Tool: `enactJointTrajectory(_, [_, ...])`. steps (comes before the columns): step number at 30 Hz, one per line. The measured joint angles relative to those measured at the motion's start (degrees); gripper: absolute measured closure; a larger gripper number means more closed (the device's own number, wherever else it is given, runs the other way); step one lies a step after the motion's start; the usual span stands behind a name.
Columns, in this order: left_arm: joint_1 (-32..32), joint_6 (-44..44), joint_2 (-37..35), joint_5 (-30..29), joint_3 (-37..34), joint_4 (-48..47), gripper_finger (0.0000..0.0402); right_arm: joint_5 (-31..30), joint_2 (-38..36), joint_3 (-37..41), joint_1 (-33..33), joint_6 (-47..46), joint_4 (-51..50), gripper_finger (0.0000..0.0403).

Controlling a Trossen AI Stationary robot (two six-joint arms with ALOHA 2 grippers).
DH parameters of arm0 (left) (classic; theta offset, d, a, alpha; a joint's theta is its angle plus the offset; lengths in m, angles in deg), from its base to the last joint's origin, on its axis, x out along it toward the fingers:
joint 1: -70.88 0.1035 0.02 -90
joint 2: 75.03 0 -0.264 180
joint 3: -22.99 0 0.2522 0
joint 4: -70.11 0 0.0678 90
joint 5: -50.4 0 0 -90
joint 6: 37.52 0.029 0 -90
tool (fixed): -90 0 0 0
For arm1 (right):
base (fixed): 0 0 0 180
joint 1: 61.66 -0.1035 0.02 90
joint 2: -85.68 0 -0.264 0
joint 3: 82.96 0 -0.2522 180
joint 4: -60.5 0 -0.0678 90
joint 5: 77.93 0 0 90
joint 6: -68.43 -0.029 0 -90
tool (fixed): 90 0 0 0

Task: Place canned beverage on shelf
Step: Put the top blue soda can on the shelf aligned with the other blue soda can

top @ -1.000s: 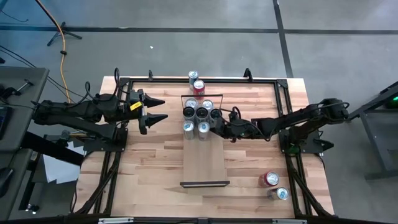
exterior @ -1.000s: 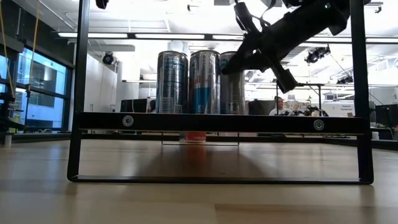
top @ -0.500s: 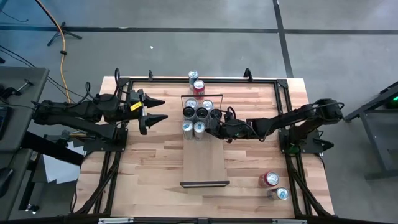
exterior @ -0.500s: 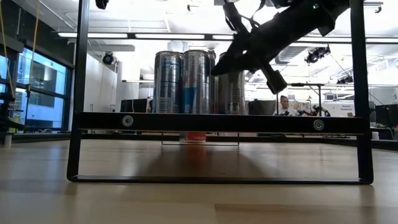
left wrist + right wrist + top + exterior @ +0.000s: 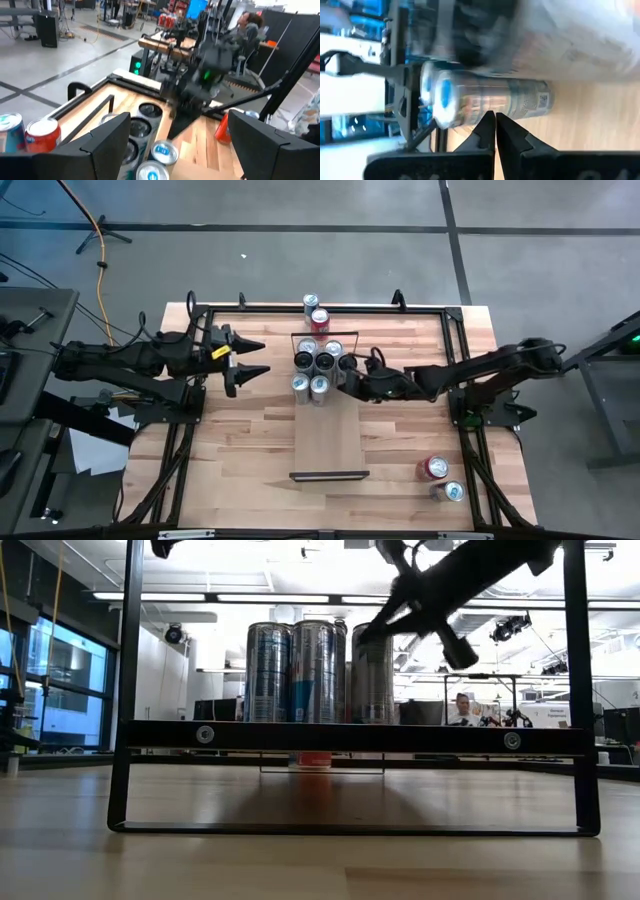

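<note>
Several tall canned beverages (image 5: pixel 320 365) stand upright in a cluster on the far end of the shelf (image 5: pixel 330 435), a pale plank with a black rail (image 5: pixel 350 737) at its near end. My right gripper (image 5: pixel 340 383) is shut. It hangs at the cluster's right near corner, level with the can tops (image 5: pixel 372 632), and in the right wrist view it (image 5: pixel 495 116) points at a blue and silver can (image 5: pixel 490 102). My left gripper (image 5: pixel 264 355) waits open, in the air to the left of the cluster, and holds nothing (image 5: pixel 180 150). My right gripper's shut fingertips (image 5: pixel 366 633) stand close by the upper part of the cluster's rightmost cans, coming in slanted down from the table's right. I cannot tell whether they touch a can.
Two more cans (image 5: pixel 316 311) stand on the table just beyond the shelf's far end. Another two (image 5: pixel 441 479) are near the table's near right corner. A black frame (image 5: pixel 455 350) runs around the tabletop. The near half of the shelf is bare.
My right gripper went toward the table's left against the near right can, which slid left along the shelf until it stood beside its neighbour. The gripper then drew back a little toward the right and rose, rolling slightly. It stayed shut throughout.
</note>
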Motion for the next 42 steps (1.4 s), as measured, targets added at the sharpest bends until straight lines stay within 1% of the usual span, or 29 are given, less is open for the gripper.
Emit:
enactJointTrajectory(6, [0.0,-1.28,-0.45,-0.11,0.0,-0.65,0.0108,0.42,-9.12,0.04,1.12,16.42,-1.93,0.0403])
enactJointTrajectory(13, [0.0,-0.79,-0.5,-1.24,0.0,-0.62,0.0108,1.63,-21.16,0.04,3.74,43.57,-1.68,0.0403])
enactJointTrajectory(18, [0.0,1.01,-0.48,-1.86,0.0,0.68,0.0108,1.91,-27.07,0.04,6.52,65.5,5.16,0.0403])
enactJointTrajectory(20, [0.0,1.03,-0.5,-1.86,0.0,2.8,0.0108,3.62,-28.13,0.04,7.16,71.62,9.42,0.0403])
enactJointTrajectory(23, [0.0,1.05,-0.5,-2.04,0.0,4.91,0.0108,6.87,-28.52,0.04,7.74,77.5,13.55,0.0403])
enactJointTrajectory(27, [0.0,1.07,-0.52,-2.59,0.0,5.66,0.0108,10.45,-28.18,0.04,7.72,82.11,13.67,0.0403])
enactJointTrajectory(30, [0.0,1.07,-0.5,-2.6,0.0,5.61,0.0108,10.54,-28.19,0.06,7.69,82.65,12.2,0.0403])
enactJointTrajectory(32, [-0.02,1.22,-0.5,-2.36,0.0,5.6,0.0116,10.38,-28.17,0.06,7.69,82.49,11.6,0.0403])
enactJointTrajectory(34, [-0.02,1.54,-0.5,-1.22,0.0,5.59,0.0141,10.35,-28.17,0.06,7.69,82.02,11.6,0.0403])
enactJointTrajectory(36, [-0.04,1.84,-0.5,-0.76,0.0,5.58,0.0186,10.34,-28.17,0.06,7.69,81.76,11.58,0.0403])
enactJointTrajectory(38, [-0.04,3.36,-0.5,-0.68,0.0,5.57,0.025,10.34,-28.17,0.06,7.69,81.78,11.58,0.0403])
enactJointTrajectory(41, [-0.03,5.86,-0.52,-0.68,0.0,5.57,0.0361,10.34,-28.17,0.06,7.69,81.17,11.58,0.0403])
enactJointTrajectory(42, [-0.02,6.39,-0.52,-0.68,-0.02,5.6,0.038,10.34,-28.17,0.06,7.69,80.69,11.58,0.0403])
